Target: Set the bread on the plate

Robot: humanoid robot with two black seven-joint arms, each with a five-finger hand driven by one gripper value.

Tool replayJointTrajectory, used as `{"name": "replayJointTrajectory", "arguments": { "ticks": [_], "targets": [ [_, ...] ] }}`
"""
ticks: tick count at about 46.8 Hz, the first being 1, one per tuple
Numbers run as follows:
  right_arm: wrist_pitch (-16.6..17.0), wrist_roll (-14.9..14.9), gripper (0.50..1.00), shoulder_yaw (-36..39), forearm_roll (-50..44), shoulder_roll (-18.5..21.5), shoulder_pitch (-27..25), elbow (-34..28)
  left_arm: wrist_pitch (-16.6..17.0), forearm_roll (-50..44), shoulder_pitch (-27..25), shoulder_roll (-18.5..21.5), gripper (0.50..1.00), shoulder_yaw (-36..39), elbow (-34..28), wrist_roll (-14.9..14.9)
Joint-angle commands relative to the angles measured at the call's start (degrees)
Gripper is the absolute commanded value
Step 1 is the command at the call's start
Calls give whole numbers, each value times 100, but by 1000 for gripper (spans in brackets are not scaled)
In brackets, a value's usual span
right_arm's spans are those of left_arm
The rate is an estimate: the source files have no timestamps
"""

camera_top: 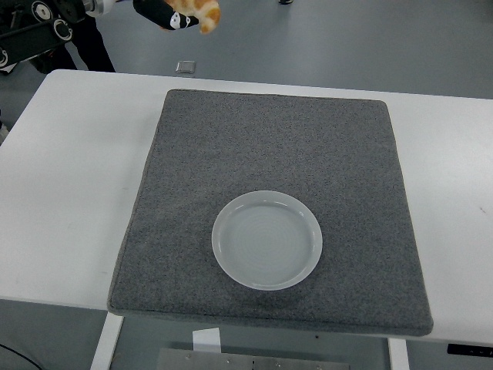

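At the picture's top edge, left of centre, my left hand (pixel 179 15) is shut on the golden-brown bread (pixel 202 13), held high above the table's far side. Only the lower part of the hand and the bread shows; the rest is cut off by the frame. The black forearm (pixel 38 27) runs in from the top-left corner. A translucent white plate (pixel 266 240) lies bare on the grey mat (pixel 339 154), well below and right of the bread. My right arm is out of view.
The mat covers most of the white table (pixel 69 200). A person's dark trouser legs (pixel 96 50) stand behind the table's far left corner. A small grey object (pixel 184 67) lies on the floor beyond the table.
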Motion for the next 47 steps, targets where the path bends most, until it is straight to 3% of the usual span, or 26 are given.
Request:
{"name": "replayJointTrajectory", "arguments": {
  "ticks": [1,9,18,32,47],
  "targets": [
    [0,-1,952,0,0,0,-2,0,-52,7,-211,-104,500,-2,-23,14],
    [0,-1,952,0,0,0,-2,0,-53,7,-519,-675,500,7,-172,23],
    [0,-1,952,0,0,0,6,0,35,-2,-888,-956,500,-2,-989,50],
    [0,-1,952,0,0,0,-2,0,527,121,-1152,-913,500,7,-2492,102],
    [0,-1,952,0,0,0,6,0,1072,938,-871,-763,500,147,-3249,102]
  ]
}}
